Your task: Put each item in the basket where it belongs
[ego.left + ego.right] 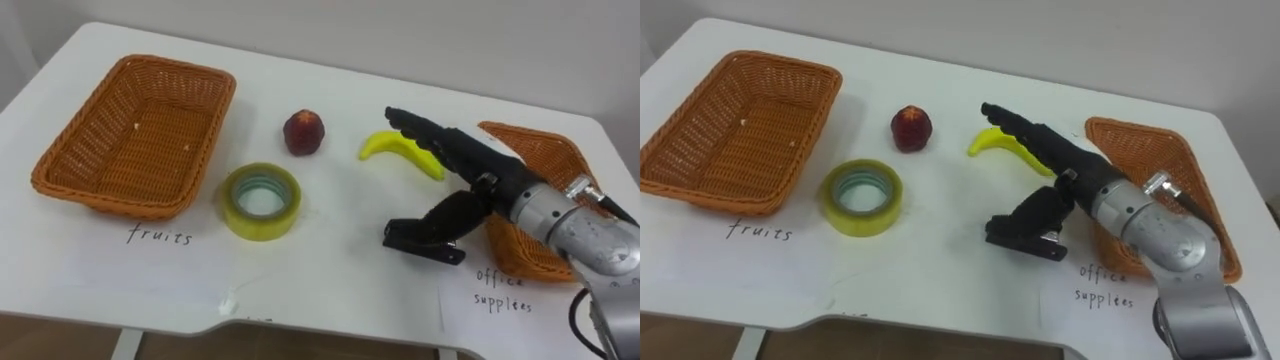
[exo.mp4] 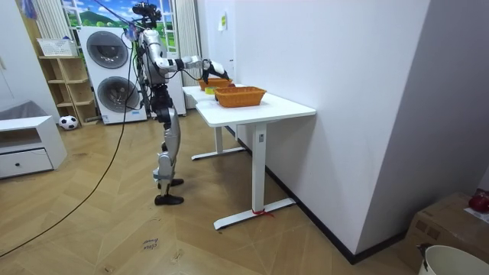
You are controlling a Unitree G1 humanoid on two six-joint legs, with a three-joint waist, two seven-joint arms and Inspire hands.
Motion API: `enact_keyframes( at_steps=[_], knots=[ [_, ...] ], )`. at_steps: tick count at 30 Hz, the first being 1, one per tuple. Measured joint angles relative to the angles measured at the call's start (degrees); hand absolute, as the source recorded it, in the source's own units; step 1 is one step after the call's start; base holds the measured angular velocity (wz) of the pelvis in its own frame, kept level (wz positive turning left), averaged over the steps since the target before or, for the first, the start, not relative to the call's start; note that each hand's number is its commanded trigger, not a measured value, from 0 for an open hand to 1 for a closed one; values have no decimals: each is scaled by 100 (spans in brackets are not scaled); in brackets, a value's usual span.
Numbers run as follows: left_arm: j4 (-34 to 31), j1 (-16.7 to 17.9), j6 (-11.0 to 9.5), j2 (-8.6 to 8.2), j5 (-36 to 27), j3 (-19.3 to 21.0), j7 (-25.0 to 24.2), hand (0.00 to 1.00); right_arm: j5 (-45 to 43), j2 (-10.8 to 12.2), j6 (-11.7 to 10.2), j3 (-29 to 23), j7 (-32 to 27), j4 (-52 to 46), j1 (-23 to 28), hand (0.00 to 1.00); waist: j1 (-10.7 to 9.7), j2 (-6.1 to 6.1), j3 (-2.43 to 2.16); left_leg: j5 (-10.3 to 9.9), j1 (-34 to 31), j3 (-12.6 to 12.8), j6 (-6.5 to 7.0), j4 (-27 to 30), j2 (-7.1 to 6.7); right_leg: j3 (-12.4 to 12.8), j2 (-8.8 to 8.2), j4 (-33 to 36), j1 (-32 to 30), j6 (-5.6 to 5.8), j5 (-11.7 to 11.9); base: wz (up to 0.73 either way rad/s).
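While the robot stands at the far end of the white table (image 1: 330, 275) in the room view, one arm stretched over it, the right hand (image 1: 478, 185) is held above the tabletop. Its fingers (image 1: 425, 128) are straight and set wide of the thumb, and it holds nothing.

Finding 1: the banana (image 1: 385, 146) lies just beyond and beneath the fingertips, towards the table's far edge. Its long axis runs across the table, left to right, roughly parallel to the forearm. The fingers cover only a little of its upper edge and both ends show clear. The fingers do not touch it.

Finding 2: a red peach-like fruit (image 1: 303, 132) sits just left of the banana. A roll of yellow tape (image 1: 261, 200) lies nearer the robot, beside the left wicker basket (image 1: 180, 68), which is empty. The right wicker basket (image 1: 540, 145) sits under the right forearm, partly hidden.

Assessment: no item is sorted yet. The black stapler by the thumb is the nearest item to this hand and the likely next pick. The hand would need to lower and close across the stapler. The banana would have to cross about half the width of the table to the left basket.
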Motion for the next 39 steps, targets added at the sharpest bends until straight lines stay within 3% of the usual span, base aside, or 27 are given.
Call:
enact_keyframes(
  at_steps=[12,17,29,35,39],
  knots=[
    [-6,-16,76,75,254,82,-89,0,-1160,-1,126,62,426,420,-1,0,161,-77,15,5,-6,-3,-7,8,1,-4,0,1,-35,0,0,0],
    [-18,-75,76,76,254,119,-113,0,-1497,-1,230,62,574,428,-1,0,153,-33,45,5,-29,-5,-8,9,3,-2,4,-1,-56,0,0,0],
    [-52,-122,71,81,259,127,-149,0,-1838,-1,238,62,840,428,-1,0,147,-31,37,5,-67,-3,-8,18,3,-2,4,-1,-95,0,0,0],
    [-241,-146,52,80,256,123,-157,0,-2194,-1,234,62,890,428,-1,0,145,52,20,6,-63,12,-8,30,1,132,5,-1,-94,-1,0,0],
    [-319,-170,49,79,253,115,-156,0,-2415,-1,240,62,903,428,0,0,138,85,42,8,-63,23,-9,30,2,142,5,-1,-95,-1,-1,0]
  ],
)
